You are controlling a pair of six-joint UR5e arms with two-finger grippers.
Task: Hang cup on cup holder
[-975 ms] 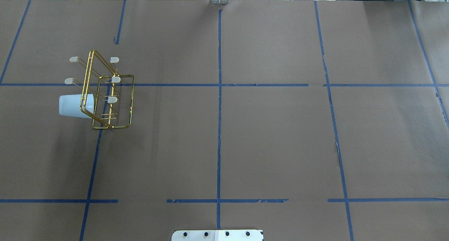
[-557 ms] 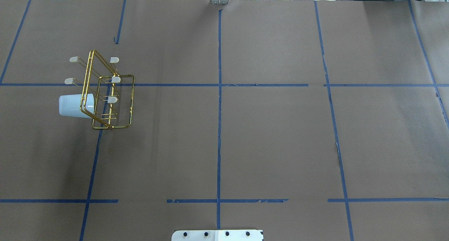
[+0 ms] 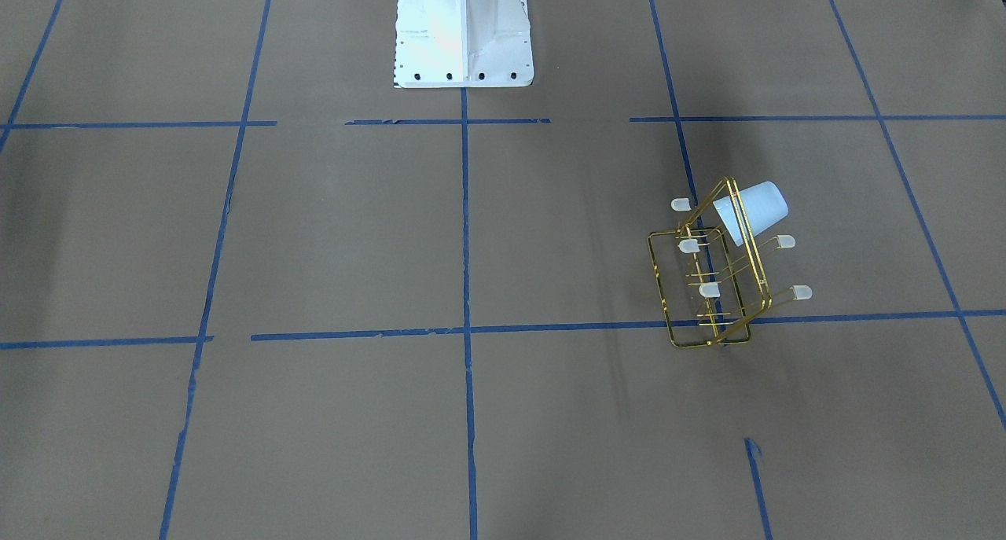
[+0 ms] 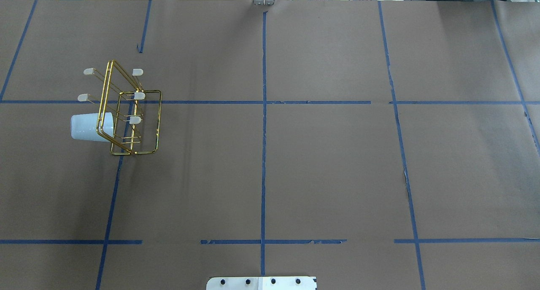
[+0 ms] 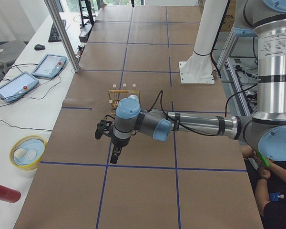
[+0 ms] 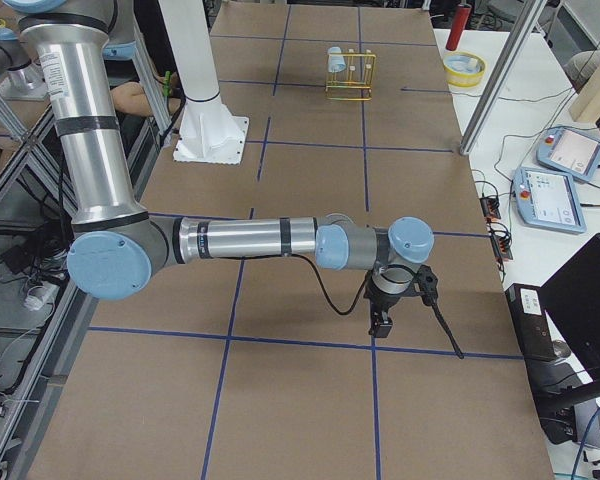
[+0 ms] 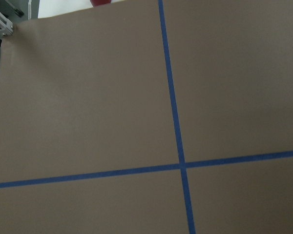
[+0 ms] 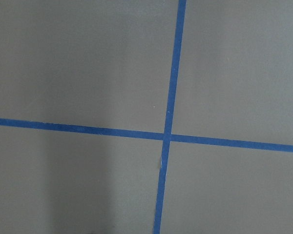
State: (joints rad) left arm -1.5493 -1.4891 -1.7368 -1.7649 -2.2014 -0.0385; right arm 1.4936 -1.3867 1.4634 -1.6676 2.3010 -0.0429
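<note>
Brown-papered tabletop (image 4: 320, 163) carried cup holder (image 4: 128, 112); cup (image 4: 86, 127) sat over a prong, so task judged complete. Left tool (image 5: 115, 153) and right tool (image 6: 380, 320) hung well apart from it; open or closed could not be told.

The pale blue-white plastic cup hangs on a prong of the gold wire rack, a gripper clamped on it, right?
No gripper is on it: the pale blue-white plastic cup hangs on a prong of the gold wire rack untouched, as the overhead exterior view shows.

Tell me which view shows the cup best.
Overhead: the cup is large, mostly clear of the rack. Front-facing has wires crossing it; right view, tiny; left and wrist views, nothing.
</note>
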